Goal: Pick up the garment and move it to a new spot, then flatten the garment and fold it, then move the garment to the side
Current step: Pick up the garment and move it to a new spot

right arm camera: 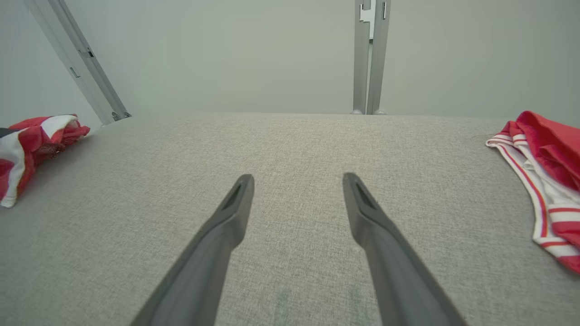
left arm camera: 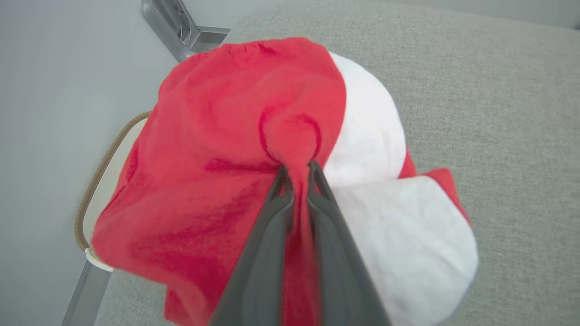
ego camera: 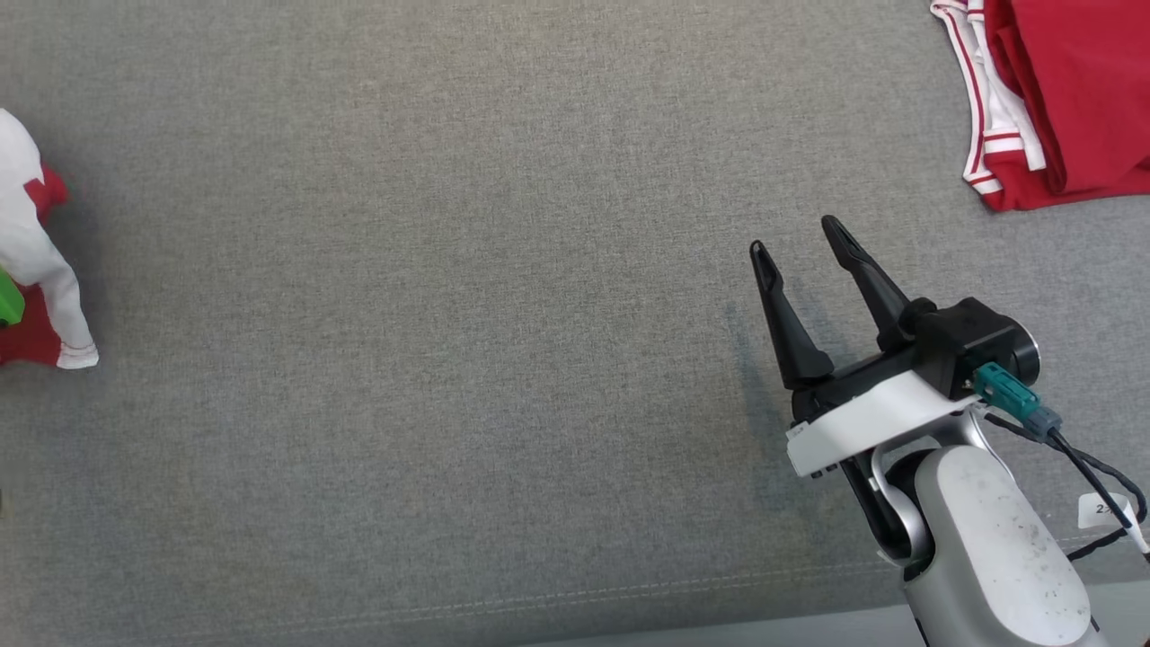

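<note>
The right arm comes up from the lower right of the head view, its pale forearm [ego camera: 997, 539] angled up and to the left, and the right gripper [ego camera: 792, 234] is poised over the grey fabric surface [ego camera: 449, 314] with its two dark fingers spread wide and nothing between them. The right wrist view shows the same gripper [right arm camera: 297, 177] pointing across bare fabric towards the far edge and an upright metal post [right arm camera: 371, 54]. In the left wrist view the left gripper [left arm camera: 297, 170] points down into the red-and-white garment [left arm camera: 217, 136]. Its fingers are drawn close together and pinch a gathered fold of the red cloth, which puckers around the tips. That garment sits at the far left edge of the surface in the head view [ego camera: 31, 243], bunched into a heap rather than spread. Its visible part runs up and down that view, with a white sleeve-like piece trailing towards the near side. Part of the heap lies over a pale thing with a brown rim [left arm camera: 97, 181] beside the surface; what that is cannot be told. A second garment, red with white striped trim [ego camera: 1069, 99], lies folded at the far right corner, well apart from both grippers.
</note>
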You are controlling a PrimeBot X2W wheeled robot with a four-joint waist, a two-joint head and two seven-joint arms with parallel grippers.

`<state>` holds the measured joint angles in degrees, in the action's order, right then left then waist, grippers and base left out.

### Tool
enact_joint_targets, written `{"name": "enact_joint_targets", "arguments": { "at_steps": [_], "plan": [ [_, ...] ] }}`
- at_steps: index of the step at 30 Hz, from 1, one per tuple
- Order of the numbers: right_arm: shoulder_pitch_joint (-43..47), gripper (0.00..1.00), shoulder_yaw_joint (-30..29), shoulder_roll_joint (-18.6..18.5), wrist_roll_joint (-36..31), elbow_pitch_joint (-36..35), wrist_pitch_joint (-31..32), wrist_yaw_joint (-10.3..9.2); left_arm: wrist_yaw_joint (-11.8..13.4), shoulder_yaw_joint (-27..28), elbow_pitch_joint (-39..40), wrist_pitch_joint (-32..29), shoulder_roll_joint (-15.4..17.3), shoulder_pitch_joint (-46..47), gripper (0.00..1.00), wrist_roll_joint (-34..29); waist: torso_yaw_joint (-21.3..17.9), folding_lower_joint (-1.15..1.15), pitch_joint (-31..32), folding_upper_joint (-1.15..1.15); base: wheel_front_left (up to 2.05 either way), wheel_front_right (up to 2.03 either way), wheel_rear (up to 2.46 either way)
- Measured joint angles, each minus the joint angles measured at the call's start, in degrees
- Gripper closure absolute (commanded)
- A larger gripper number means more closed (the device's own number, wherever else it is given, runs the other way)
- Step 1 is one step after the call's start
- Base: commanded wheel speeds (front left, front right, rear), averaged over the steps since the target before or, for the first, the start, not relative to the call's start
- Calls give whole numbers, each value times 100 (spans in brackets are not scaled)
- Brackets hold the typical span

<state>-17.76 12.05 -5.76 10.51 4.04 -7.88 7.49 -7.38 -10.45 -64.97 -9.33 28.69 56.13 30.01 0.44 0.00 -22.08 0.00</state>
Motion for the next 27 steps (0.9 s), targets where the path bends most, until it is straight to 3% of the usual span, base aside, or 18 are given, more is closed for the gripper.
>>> {"name": "enact_joint_targets", "arguments": {
  "at_steps": [12,27],
  "plan": [
    [-18,0,97,138,166,370,-275,0,0,-769,839,694,56,77,100,639,-95,0,388,0,0,0,0],
    [-22,0,176,258,357,762,-560,0,-1,-1864,2063,947,-91,140,100,728,-484,0,691,0,0,0,0]
  ]
}}
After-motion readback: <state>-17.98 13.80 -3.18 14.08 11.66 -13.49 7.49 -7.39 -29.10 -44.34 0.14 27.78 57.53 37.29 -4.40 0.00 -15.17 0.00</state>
